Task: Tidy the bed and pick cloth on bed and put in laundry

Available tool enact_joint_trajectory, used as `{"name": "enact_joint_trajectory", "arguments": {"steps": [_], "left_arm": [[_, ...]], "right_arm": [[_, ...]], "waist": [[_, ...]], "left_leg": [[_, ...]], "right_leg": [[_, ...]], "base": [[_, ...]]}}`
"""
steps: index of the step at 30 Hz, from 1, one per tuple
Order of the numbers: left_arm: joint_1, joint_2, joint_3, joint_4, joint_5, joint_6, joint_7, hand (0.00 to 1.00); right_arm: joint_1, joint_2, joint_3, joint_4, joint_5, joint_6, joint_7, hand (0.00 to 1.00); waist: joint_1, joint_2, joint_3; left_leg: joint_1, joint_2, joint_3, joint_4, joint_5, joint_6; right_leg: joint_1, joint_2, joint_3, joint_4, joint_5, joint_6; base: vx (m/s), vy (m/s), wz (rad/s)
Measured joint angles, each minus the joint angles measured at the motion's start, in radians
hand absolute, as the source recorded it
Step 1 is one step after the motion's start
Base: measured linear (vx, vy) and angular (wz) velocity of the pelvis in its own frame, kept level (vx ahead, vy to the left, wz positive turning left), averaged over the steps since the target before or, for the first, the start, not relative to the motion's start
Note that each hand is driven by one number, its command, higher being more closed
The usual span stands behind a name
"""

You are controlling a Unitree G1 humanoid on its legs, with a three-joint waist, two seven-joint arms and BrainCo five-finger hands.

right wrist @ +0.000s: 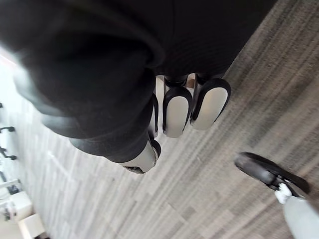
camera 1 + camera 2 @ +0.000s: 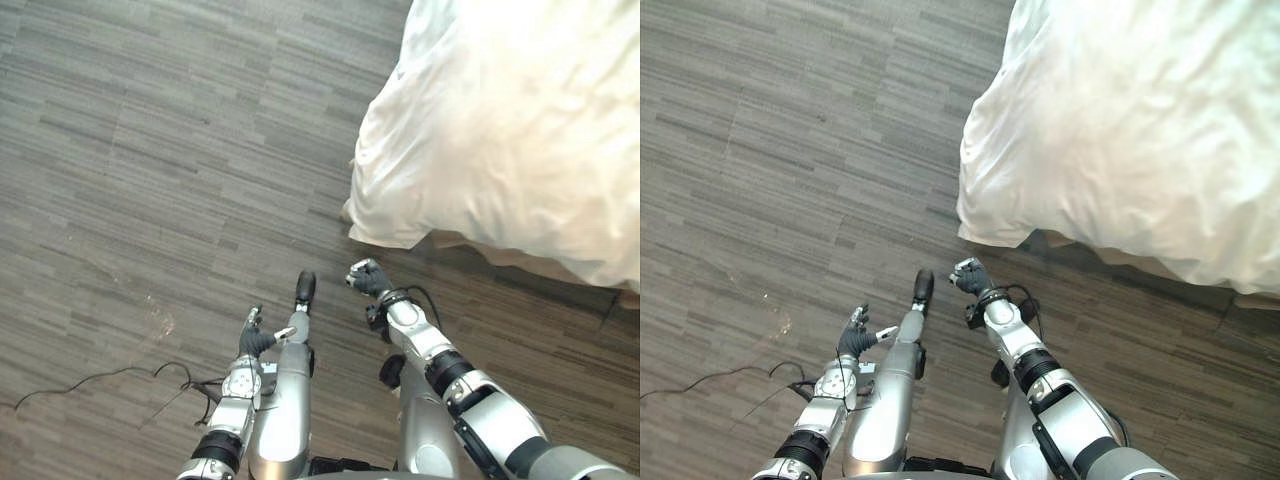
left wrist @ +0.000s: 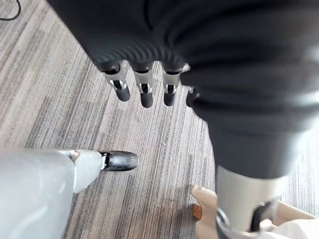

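Nearest me, my left hand (image 2: 255, 338) hangs low with its fingers loose and straight, empty. My right hand (image 2: 368, 277), a little ahead, is curled into a fist around nothing. Just beyond it, a corner of the white duvet (image 2: 510, 130) droops over the bed (image 2: 470, 243) towards the grey carpet floor (image 2: 180, 150). The duvet lies rumpled across the bed; which cloth I must collect I cannot tell. I judge the task barely begun: tidying, picking and the laundry all remain. The bed's edge runs off to the right, while open carpet spreads wide to the left and ahead, giving me free room to step.
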Motion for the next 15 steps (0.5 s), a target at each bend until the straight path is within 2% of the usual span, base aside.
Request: {"name": "enact_joint_trajectory", "arguments": {"steps": [1, 2, 4, 6, 9, 12, 15], "left_arm": [[0.000, 0.000, 0.000, 0.001, 0.000, 0.000, 0.000, 0.00], [0.008, 0.009, -0.001, 0.025, 0.000, 0.000, 0.000, 0.00], [0.023, 0.017, -0.001, 0.053, 0.000, 0.001, 0.000, 0.00], [0.040, 0.022, -0.002, 0.061, 0.000, -0.001, 0.000, 0.00], [0.048, 0.033, -0.001, 0.069, 0.000, -0.002, -0.003, 0.00], [0.046, 0.037, -0.002, 0.070, -0.001, -0.010, -0.003, 0.00], [0.039, 0.028, -0.003, 0.071, -0.002, -0.019, -0.002, 0.00]], "right_arm": [[0.000, 0.001, -0.001, -0.005, 0.001, -0.002, 0.000, 1.00], [-0.010, 0.024, -0.036, -0.162, 0.080, -0.052, -0.003, 1.00], [-0.044, 0.049, -0.103, -0.264, 0.158, -0.106, -0.006, 1.00], [-0.114, 0.058, -0.188, -0.281, 0.232, -0.159, -0.029, 1.00], [-0.234, 0.033, -0.323, -0.240, 0.272, -0.207, -0.077, 1.00], [-0.309, -0.037, -0.391, -0.116, 0.290, -0.219, -0.133, 1.00], [-0.312, -0.100, -0.424, 0.021, 0.289, -0.211, -0.180, 1.00]], "waist": [[0.000, 0.000, 0.000], [-0.006, -0.016, -0.020], [-0.007, -0.030, -0.065], [-0.007, -0.030, -0.097], [-0.005, -0.028, -0.101], [-0.009, -0.018, -0.095], [-0.011, 0.024, -0.084]], "left_leg": [[0.000, 0.000, 0.000, 0.000, 0.000, 0.000], [0.007, 0.006, 0.005, 0.000, -0.006, -0.002], [0.007, 0.011, 0.007, 0.000, -0.011, -0.008], [0.010, 0.011, 0.007, 0.000, -0.011, -0.010], [0.016, 0.009, 0.009, 0.005, -0.006, -0.004], [0.015, 0.000, 0.027, 0.010, -0.006, -0.004], [0.005, -0.019, 0.047, 0.013, -0.006, -0.004]], "right_leg": [[0.000, 0.000, 0.000, 0.000, 0.000, 0.000], [0.007, 0.010, 0.004, -0.014, 0.003, -0.004], [0.009, 0.019, 0.007, -0.028, 0.008, -0.009], [0.010, 0.019, 0.009, -0.026, 0.015, -0.007], [0.006, 0.013, 0.017, -0.012, 0.013, -0.003], [-0.017, -0.001, 0.038, 0.025, 0.003, 0.010], [-0.059, -0.020, 0.069, 0.061, 0.000, 0.014]], "base": [[-0.04, -0.068, -0.23], [-0.02, -0.064, -0.15], [0.01, -0.057, -0.10], [0.03, -0.035, -0.02], [0.02, -0.023, -0.07], [-0.01, 0.000, -0.07], [-0.02, -0.004, -0.17]]}}
